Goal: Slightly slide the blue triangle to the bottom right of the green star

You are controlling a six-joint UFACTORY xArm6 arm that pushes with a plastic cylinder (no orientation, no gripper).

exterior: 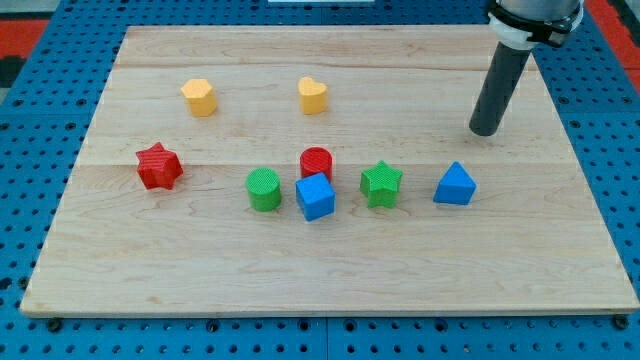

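Note:
The blue triangle [455, 185] lies on the wooden board [330, 270] at the view's right. The green star [381, 184] sits just to its left, with a small gap between them. My tip [485, 131] rests on the board above and slightly right of the blue triangle, apart from it. The dark rod rises from the tip toward the view's top right.
A blue cube [316, 196], a red cylinder [316, 162] and a green cylinder [264, 189] cluster left of the green star. A red star [158, 167] lies at the left. A yellow heart and a yellow hexagon lie near the top.

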